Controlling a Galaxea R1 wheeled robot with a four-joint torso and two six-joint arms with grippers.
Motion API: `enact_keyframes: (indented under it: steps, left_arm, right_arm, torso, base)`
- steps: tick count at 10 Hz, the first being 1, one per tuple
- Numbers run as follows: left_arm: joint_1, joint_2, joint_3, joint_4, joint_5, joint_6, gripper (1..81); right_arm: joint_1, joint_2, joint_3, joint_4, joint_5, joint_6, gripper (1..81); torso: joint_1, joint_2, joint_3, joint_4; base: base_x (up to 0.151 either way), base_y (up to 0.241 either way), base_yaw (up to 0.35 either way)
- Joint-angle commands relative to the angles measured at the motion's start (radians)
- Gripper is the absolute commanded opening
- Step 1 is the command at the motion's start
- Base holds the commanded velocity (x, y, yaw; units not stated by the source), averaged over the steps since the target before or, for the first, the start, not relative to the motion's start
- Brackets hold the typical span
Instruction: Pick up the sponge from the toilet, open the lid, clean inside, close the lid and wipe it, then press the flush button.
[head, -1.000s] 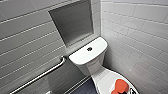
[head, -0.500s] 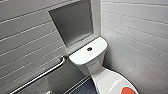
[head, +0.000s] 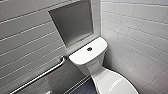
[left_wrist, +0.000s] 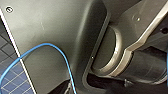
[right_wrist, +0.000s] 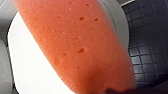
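The orange-red sponge (right_wrist: 75, 42) looms large in the right wrist view, held in my right gripper just above the closed white lid (right_wrist: 30, 67). In the head view the toilet (head: 87, 61) stands in the corner. Its dark round flush button (head: 89, 49) sits in the middle of the tank top. The lid (head: 112, 82) lies shut over the bowl at the lower right. My left arm hangs back by the robot's dark body, its gripper wide open with nothing in it.
A steel grab bar (head: 42, 75) runs along the tiled wall left of the tank, below a recessed niche (head: 72, 22). White tiled wall closes in on the right. Dark tiled floor (right_wrist: 150, 50) lies beside the bowl. A blue cable (left_wrist: 62, 57) crosses the robot's body.
The head picture has not shifted, but the orange sponge that showed at its bottom edge has dropped from it. The toilet itself has not moved.
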Motion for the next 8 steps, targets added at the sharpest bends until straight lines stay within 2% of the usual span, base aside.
enact_keyframes:
  steps: [1,3,5,6,7,8]
  left_arm:
    - [0.011,-0.015,0.001,0.008,0.076,0.004,81.1]
    - [0.012,-0.015,0.001,0.008,0.076,0.004,81.1]
    - [0.011,-0.015,0.001,0.008,0.069,0.004,81.1]
    - [0.012,-0.015,-0.001,0.008,0.069,0.012,81.1]
    - [0.012,-0.015,-0.001,0.006,0.069,0.013,81.1]
    - [0.011,-0.015,-0.001,0.008,0.068,0.015,81.1]
  right_arm:
    - [-0.074,-0.04,0.085,-0.091,0.069,-0.002,1.0]
    - [-0.114,-0.063,0.166,-0.205,0.153,-0.005,1.0]
    - [-0.072,-0.081,0.248,-0.225,0.155,-0.025,1.0]
    - [-0.035,-0.086,0.268,-0.238,0.124,-0.074,1.0]
    - [0.025,-0.095,0.308,-0.223,0.063,-0.147,1.0]
    - [0.083,-0.099,0.32,-0.2,0.019,-0.176,1.0]
  torso:
    - [0.0,0.0,0.0,0.0]
    - [0.0,0.0,0.0,0.0]
    - [0.0,0.0,0.0,0.0]
    - [0.0,0.0,0.0,0.0]
    - [0.0,0.0,0.0,0.0]
    - [0.0,0.0,0.0,0.0]
  base:
    - [0.0,0.0,0.0]
    - [0.0,0.0,0.0]
    - [0.0,0.0,0.0]
    - [0.0,0.0,0.0]
    - [0.0,0.0,0.0]
    - [0.0,0.0,0.0]
